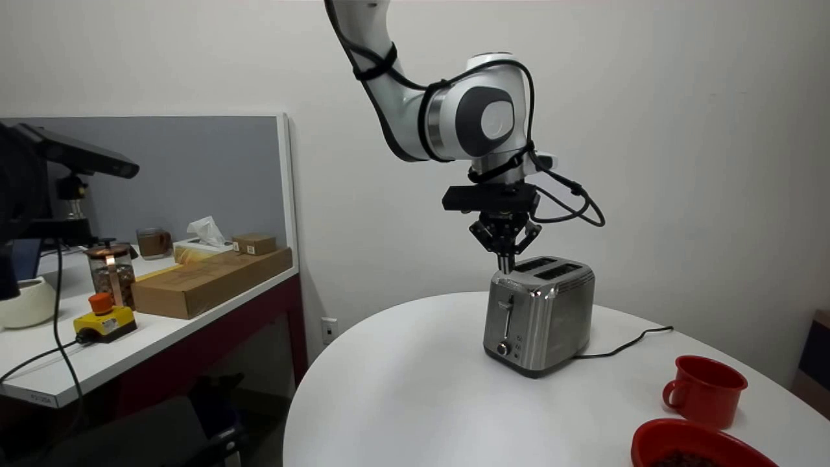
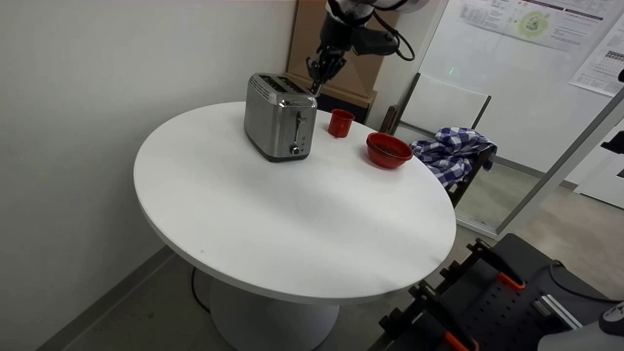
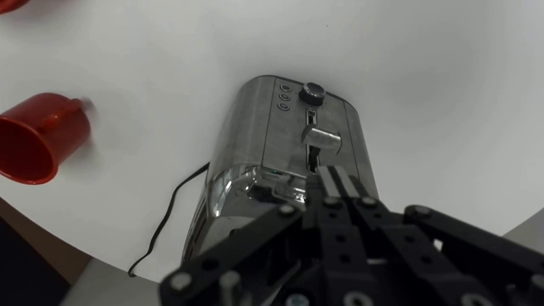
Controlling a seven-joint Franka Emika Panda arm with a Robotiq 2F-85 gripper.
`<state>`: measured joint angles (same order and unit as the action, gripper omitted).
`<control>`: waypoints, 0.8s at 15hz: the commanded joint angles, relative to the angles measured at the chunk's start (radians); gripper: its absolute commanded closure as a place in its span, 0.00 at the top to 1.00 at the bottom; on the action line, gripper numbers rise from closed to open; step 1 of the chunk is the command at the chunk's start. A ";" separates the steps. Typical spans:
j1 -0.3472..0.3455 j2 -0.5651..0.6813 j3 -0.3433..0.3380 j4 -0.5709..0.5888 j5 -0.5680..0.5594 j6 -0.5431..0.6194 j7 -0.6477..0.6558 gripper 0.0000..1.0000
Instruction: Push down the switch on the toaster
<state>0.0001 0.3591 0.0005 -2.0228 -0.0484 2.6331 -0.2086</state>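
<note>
- Wrist view: your fingers point(image 3: 328, 182) are clenched together with nothing between them, over the upper front edge of the toaster point(image 3: 280, 148).
- Same view: the switch point(image 3: 323, 139) juts from its groove point(image 3: 313, 160) on the front face, with the knob point(image 3: 312, 94) past it. You are near the switch but apart from it, so no press shows.
- In an exterior view the toaster stands upright on the bench point(image 1: 389, 389), its cord point(image 1: 626, 348) lying beside it. Your fingers point down at the top near the front; you cannot tell here whether they touch the metal. The switch sits high in its groove, so I judge the push not yet done.
- In an exterior view the mug point(image 2: 340, 125) and the bowl point(image 2: 385, 160) stand apart from the toaster. Here too the switch is in the upper part of its groove.
- From that, you likely have the fingers ready and only the placing roughly right; left for you are clearing the front edge, setting them on top of the switch, and pressing it down towards the knob.
</note>
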 commanded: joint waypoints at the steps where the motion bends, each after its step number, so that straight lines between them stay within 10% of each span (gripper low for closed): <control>1: 0.008 0.070 0.003 0.065 -0.022 0.012 0.041 0.00; 12: 0.042 0.224 -0.031 0.143 -0.092 0.089 0.106 0.00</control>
<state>0.0158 0.5281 -0.0036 -1.9272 -0.0991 2.6816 -0.1476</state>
